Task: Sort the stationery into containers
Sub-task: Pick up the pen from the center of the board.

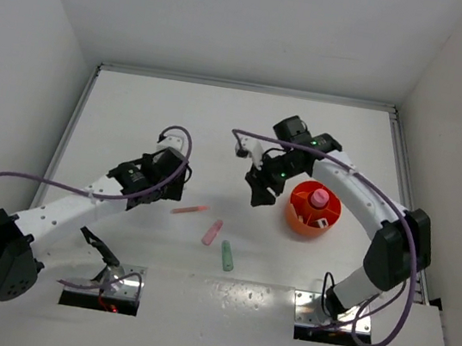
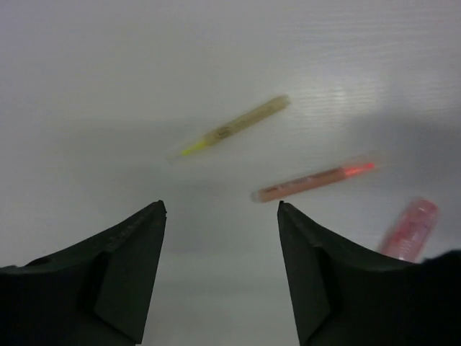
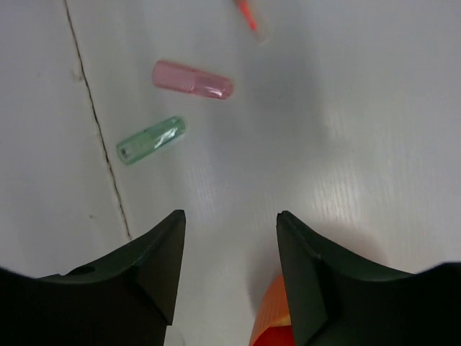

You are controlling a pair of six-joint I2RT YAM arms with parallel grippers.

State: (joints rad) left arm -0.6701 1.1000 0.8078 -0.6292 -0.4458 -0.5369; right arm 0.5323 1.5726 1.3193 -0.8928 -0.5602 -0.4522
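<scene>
The round orange-red tub (image 1: 300, 221) stands at the right, with a pink-capped tube (image 1: 319, 197) and a small white block (image 1: 322, 222) inside. My right gripper (image 1: 260, 196) hovers just left of it, open and holding nothing; its wrist view shows the gripper (image 3: 230, 216) above the tub's rim (image 3: 270, 317). A thin pink stick (image 1: 189, 209), a pink marker (image 1: 212, 232) and a green marker (image 1: 226, 256) lie mid-table. My left gripper (image 1: 175, 186) is open and holding nothing. Just past the left gripper (image 2: 222, 209) lie the pink stick (image 2: 317, 179) and a yellow stick (image 2: 238, 125).
A thin dark seam (image 3: 97, 130) runs across the white tabletop beside the green marker (image 3: 151, 140) and pink marker (image 3: 192, 79). White walls close in the table on the left, back and right. Purple cables loop off both arms.
</scene>
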